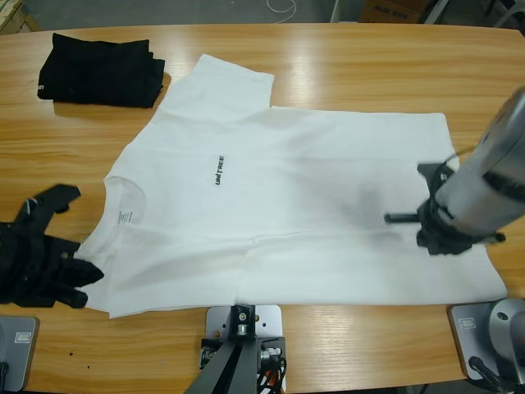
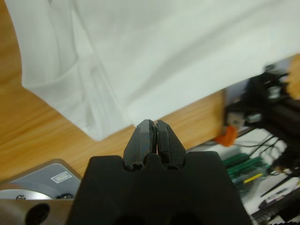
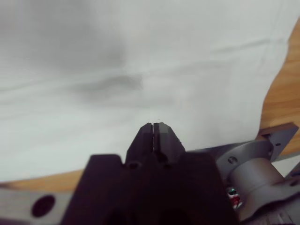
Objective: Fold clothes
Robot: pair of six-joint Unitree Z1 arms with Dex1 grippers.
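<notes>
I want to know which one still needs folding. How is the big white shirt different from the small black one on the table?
The white short-sleeved cotton T-shirt lies spread out flat, while the black folded garment is already a neat stack. The white one covers much of the wooden table; the black one takes only a far corner. The white one shows a small black chest print; the black one shows only a bit of white print at one edge. Both rest on the table.
</notes>
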